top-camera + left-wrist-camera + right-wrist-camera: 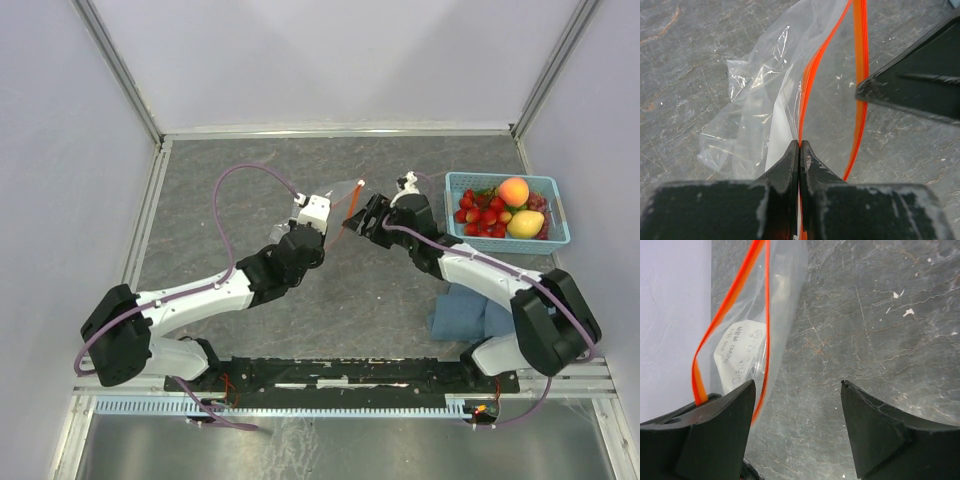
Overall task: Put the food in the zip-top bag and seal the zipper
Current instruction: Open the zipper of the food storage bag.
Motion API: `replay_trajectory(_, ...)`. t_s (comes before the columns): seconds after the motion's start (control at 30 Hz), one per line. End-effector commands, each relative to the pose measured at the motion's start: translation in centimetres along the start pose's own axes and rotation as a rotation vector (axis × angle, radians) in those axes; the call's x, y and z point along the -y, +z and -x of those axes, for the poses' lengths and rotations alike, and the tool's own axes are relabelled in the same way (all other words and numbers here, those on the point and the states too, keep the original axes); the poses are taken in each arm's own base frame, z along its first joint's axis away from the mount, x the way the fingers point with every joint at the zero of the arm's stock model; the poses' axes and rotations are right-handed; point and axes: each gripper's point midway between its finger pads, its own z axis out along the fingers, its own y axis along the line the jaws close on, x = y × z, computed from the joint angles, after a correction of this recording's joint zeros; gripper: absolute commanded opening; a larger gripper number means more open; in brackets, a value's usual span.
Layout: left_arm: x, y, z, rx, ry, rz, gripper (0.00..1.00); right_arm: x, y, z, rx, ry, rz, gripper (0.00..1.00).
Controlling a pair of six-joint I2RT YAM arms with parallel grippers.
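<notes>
While your left pincer clamps zipper, zip-top bag hangs above table between arms; right pincer gapes wide beside its mouth; food lies rightward in basket, nearer your right arm.

I have the zip-top bag central over the bench, between both arms. I find the food in the basket, right of it.

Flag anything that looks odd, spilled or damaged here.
Nothing is spilled or damaged. The bag is crumpled and empty, pinched at its zipper by the left gripper, with the right gripper open beside the mouth. The fruit sits in the basket.
</notes>
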Motion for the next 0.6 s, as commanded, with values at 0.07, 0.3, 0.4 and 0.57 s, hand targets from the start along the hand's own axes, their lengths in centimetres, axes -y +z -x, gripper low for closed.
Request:
replay_trajectory(0.07, 1.2, 0.0, 1.8, 0.083, -0.127, 0.004, 0.03, -2.3, 2.6, 0.4, 0.034, 0.052, 0.095, 0.70)
replay_trajectory(0.3, 2.4, 0.2, 0.3, 0.057, -0.116, -0.016, 0.03, -1.6, 3.1, -0.6, 0.022, 0.052, 0.068, 0.63)
replay_trajectory(0.4, 2.3, 0.0, -0.5, 0.046, -0.120, 0.002, 0.03, -0.4, 2.7, -0.4, 0.049, 0.035, 0.007, 0.54)
replay_trajectory(0.57, 2.4, -0.3, -0.9, 0.042, -0.138, -0.005, 0.04, 0.8, 2.0, -0.9, 0.048, 0.005, -0.043, 0.24)
